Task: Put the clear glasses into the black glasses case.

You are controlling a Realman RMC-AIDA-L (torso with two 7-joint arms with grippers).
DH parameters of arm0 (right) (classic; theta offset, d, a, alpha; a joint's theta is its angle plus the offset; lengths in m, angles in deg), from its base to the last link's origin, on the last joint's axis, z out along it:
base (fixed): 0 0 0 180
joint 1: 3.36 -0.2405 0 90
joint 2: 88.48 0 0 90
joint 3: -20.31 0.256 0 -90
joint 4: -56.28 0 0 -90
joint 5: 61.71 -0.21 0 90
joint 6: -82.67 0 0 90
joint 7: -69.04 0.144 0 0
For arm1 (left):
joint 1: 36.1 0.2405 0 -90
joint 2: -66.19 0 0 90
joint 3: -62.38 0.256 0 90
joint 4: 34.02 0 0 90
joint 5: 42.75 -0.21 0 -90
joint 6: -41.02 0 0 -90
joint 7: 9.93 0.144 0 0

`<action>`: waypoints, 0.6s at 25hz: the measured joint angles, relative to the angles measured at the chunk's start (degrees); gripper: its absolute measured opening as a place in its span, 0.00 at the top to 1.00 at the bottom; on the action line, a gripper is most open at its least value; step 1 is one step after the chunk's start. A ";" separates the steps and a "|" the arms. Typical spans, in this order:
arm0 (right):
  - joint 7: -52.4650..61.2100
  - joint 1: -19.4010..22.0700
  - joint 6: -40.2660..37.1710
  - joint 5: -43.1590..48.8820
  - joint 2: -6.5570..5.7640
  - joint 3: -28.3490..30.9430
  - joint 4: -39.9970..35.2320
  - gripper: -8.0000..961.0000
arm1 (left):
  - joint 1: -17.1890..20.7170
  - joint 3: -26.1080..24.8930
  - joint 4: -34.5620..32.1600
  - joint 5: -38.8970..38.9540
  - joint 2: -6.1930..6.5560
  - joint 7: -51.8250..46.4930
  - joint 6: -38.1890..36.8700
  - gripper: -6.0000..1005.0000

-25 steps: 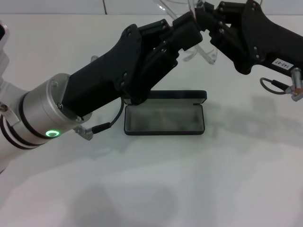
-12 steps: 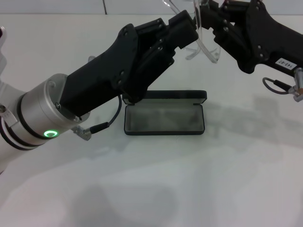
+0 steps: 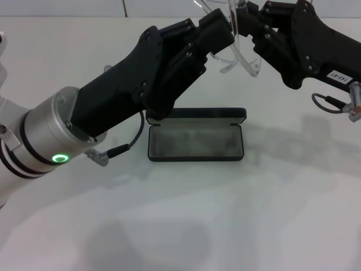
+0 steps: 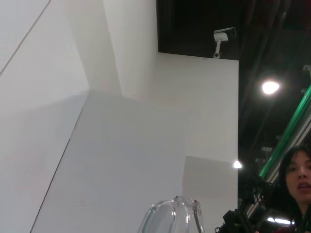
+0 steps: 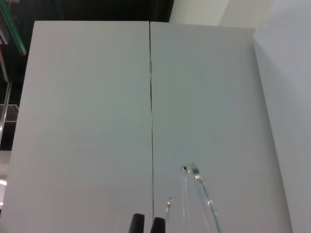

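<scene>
The clear glasses [image 3: 243,59] hang in the air above the far side of the table, held between my two grippers. My left gripper [image 3: 221,26] reaches in from the left and is shut on the frame. A curved clear part of the glasses [image 4: 172,216] shows in the left wrist view. My right gripper [image 3: 241,15] comes from the right and is shut on the glasses beside it, its dark fingertips [image 5: 138,223] close together next to a thin clear arm [image 5: 201,187]. The black glasses case [image 3: 195,159] lies open on the table below them, grey lining up, lid [image 3: 197,115] folded back.
The white table [image 3: 225,226] stretches towards me in front of the case. A white wall runs behind the table. A grey cable loop [image 3: 327,103] hangs from my right wrist. A person's face [image 4: 297,177] shows in the left wrist view.
Both grippers have stayed at about the same height with the glasses, and the left one has shifted slightly sideways. The glasses still sit about as high above the case. The case has not moved.
</scene>
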 joint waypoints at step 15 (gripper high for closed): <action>0.03 -0.37 0.31 0.12 0.00 -1.13 0.00 0.92 | -0.05 -0.02 0.00 0.62 -0.09 0.00 0.68 0.88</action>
